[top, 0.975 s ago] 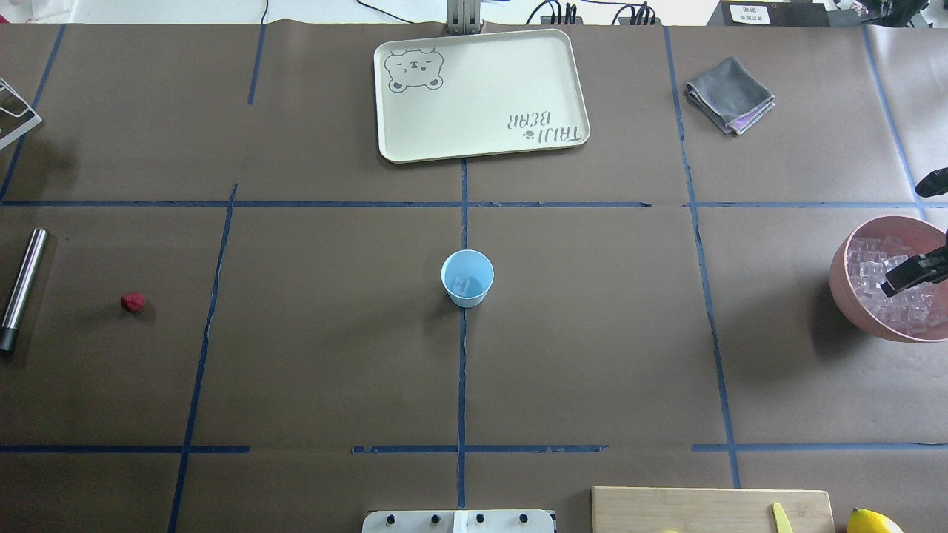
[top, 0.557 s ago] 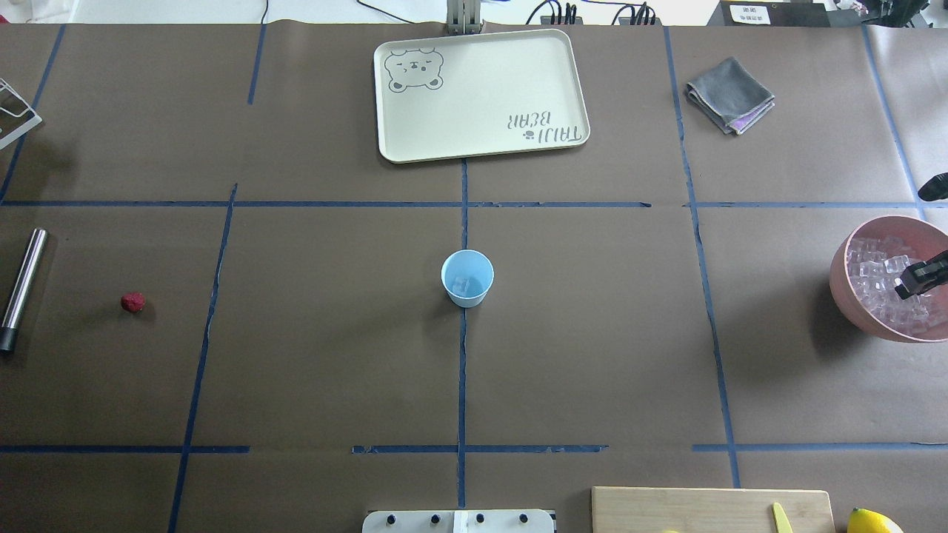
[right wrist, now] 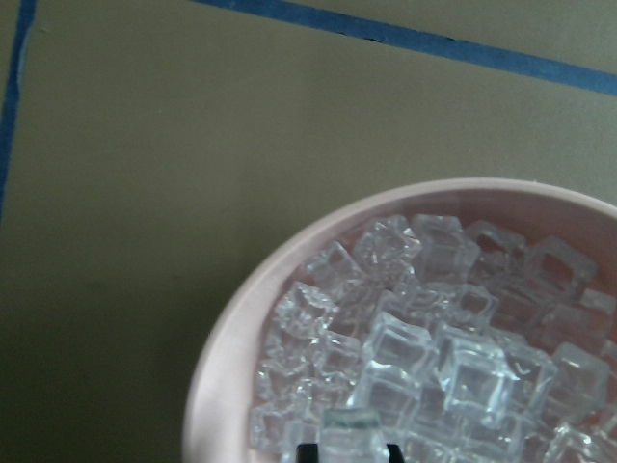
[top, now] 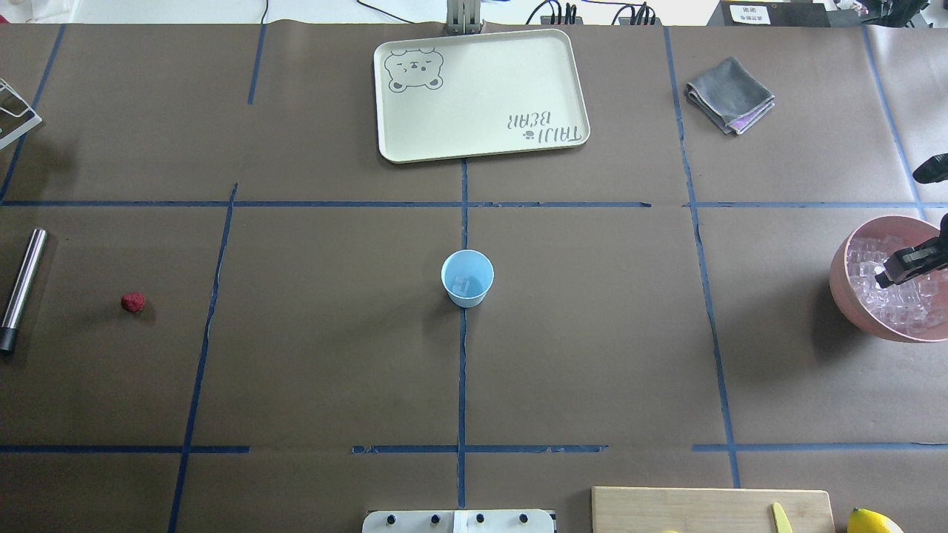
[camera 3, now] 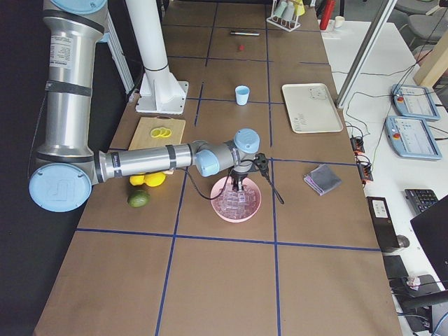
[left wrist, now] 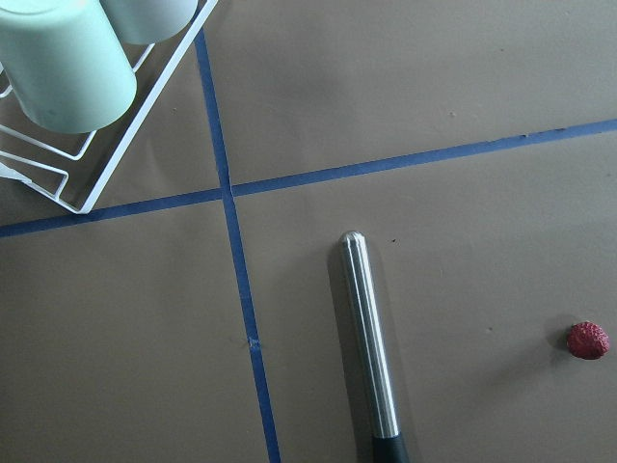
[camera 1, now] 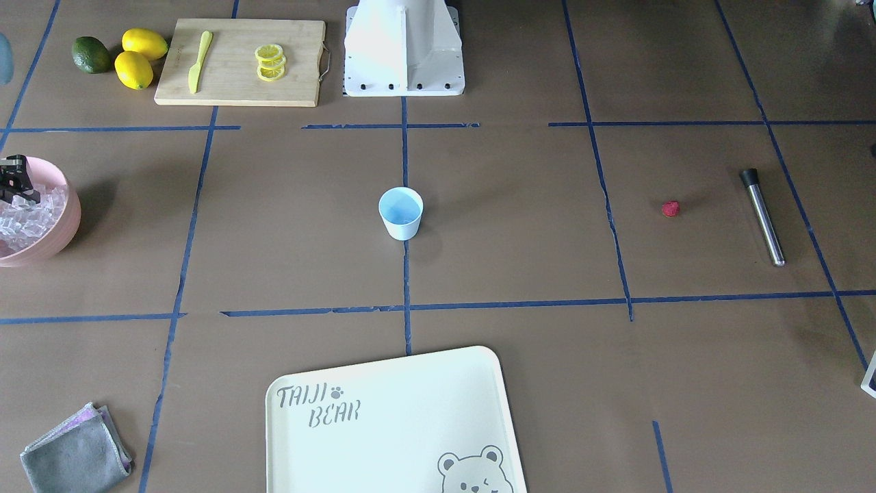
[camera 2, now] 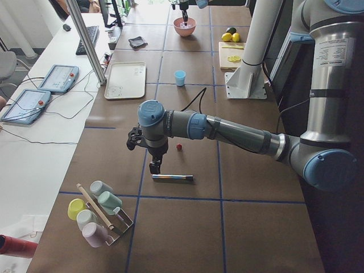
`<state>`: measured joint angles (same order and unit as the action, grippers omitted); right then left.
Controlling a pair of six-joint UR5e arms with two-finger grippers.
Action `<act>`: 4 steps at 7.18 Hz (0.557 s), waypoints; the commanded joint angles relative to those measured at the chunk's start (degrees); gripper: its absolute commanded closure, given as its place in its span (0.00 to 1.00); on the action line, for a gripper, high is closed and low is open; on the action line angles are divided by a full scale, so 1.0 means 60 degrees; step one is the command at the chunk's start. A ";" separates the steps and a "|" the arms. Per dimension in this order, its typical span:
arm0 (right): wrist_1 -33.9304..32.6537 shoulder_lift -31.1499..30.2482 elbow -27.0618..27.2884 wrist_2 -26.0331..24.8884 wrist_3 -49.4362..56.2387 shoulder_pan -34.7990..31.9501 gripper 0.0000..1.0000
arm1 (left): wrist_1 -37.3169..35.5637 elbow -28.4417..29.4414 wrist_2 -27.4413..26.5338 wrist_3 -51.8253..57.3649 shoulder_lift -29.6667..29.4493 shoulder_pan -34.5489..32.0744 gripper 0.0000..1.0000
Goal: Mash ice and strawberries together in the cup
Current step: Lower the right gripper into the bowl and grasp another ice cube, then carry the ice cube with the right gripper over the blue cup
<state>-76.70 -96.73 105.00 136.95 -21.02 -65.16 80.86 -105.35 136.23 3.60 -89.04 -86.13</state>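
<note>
Brown paper with blue tape lines covers the counter [camera 1: 520, 226]. From the front camera, the small blue cup [camera 1: 401, 213] stands upright in the middle. The red strawberry [camera 1: 671, 209] lies well apart from the cup on the robot's left side. A metal stick [camera 1: 762, 218] lies even farther from the cup on that side. A pink bowl [camera 1: 65, 226] full of ice [camera 1: 27, 216] sits far from the cup on the robot's right side. The right gripper [camera 1: 14, 181] is over the bowl.

From above, the cup [top: 467, 278] has some ice in the bottom. A pale tray [top: 481, 96] lies beyond the cup, away from the robot. The right gripper [top: 885, 280] points down at the ice in the bowl [top: 840, 277].

From the left end of the counter, the left gripper [camera 2: 154, 168] hangs high above the counter near the metal stick [camera 2: 172, 178], far from the cup [camera 2: 180, 78]. I cannot tell if it is open or closed.

From the right end, the right gripper [camera 3: 236, 187] reaches down into the bowl [camera 3: 253, 210].

The left wrist camera looks down on the metal stick [left wrist: 369, 338] and the strawberry [left wrist: 587, 340], which do not touch. A white wire rack [left wrist: 58, 164] holding cups is near.

The right wrist camera looks into the bowl [right wrist: 222, 357]. The right gripper's black fingers [right wrist: 307, 451] pinch one ice cube [right wrist: 352, 429] just above the heap of ice [right wrist: 453, 328].
</note>
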 commanded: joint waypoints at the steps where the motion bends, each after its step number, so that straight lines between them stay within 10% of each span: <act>1: 0.0024 0.0487 0.1128 0.1090 -0.2489 0.0107 1.00 | 0.0000 0.0009 0.0001 0.0029 0.0000 0.0000 0.00; 4: 0.0024 0.3893 0.1249 0.0690 -0.8197 0.1858 1.00 | 0.0015 0.0039 0.0001 0.0058 0.0000 0.0000 0.00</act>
<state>-76.55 -81.68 112.22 143.31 -56.57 -58.68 80.92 -105.19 136.23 3.87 -89.03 -86.13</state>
